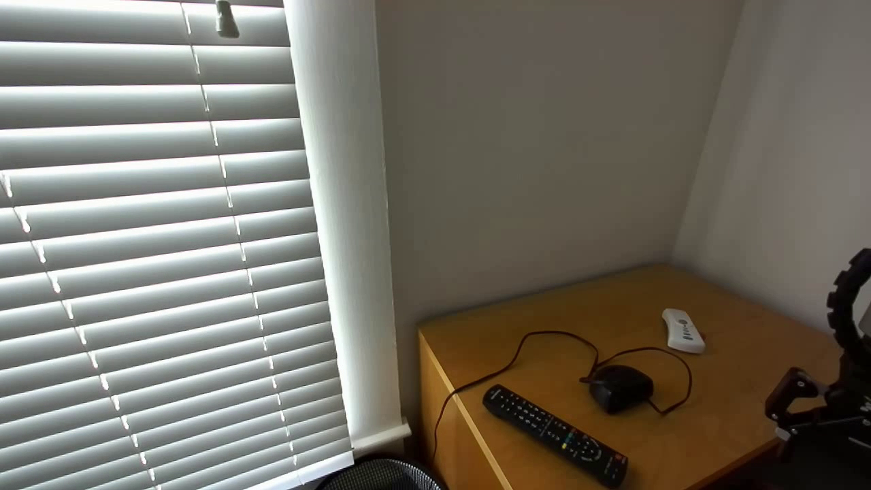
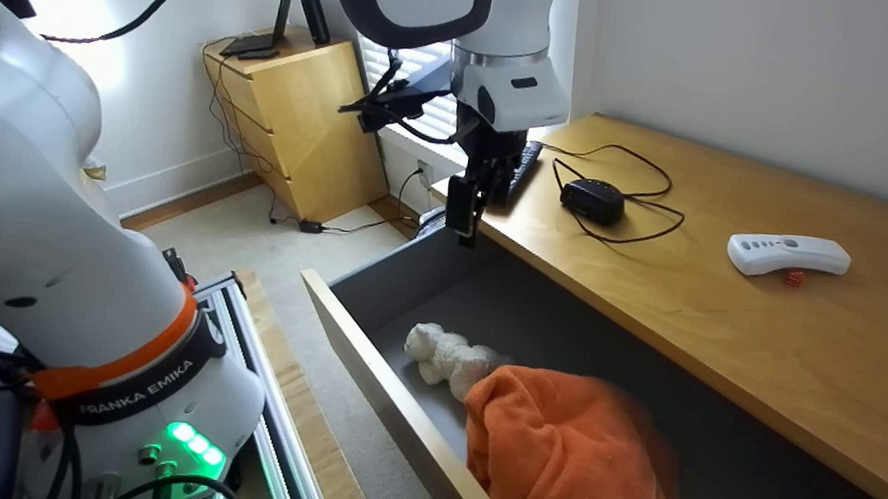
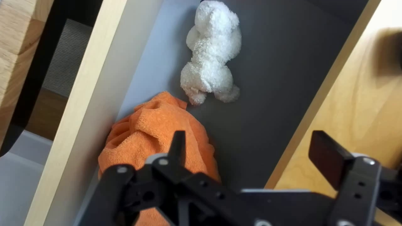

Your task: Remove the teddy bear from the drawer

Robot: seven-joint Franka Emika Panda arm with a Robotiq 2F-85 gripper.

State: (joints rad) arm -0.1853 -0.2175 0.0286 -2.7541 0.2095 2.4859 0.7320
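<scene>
The teddy bear [image 2: 454, 360] is a cream-white plush lying in the open drawer [image 2: 412, 409]. In the wrist view the teddy bear [image 3: 212, 53] lies on the grey drawer bottom, its legs close to an orange cloth. My gripper [image 2: 466, 211] is above the far end of the drawer, near the dresser top's edge, higher than the bear and apart from it. In the wrist view the gripper [image 3: 249, 138] has its fingers wide apart with nothing between them. Part of the gripper [image 1: 789, 412] shows at the right edge in an exterior view, where the bear is out of view.
The crumpled orange cloth [image 2: 570, 465] lies in the drawer against the bear. On the dresser top [image 2: 730, 326] are a black corded mouse [image 2: 593, 201], a white device [image 2: 790, 254], a red die [image 2: 794, 277] and a black remote [image 1: 554, 435]. The drawer front [image 3: 81, 94] stands up as a wall.
</scene>
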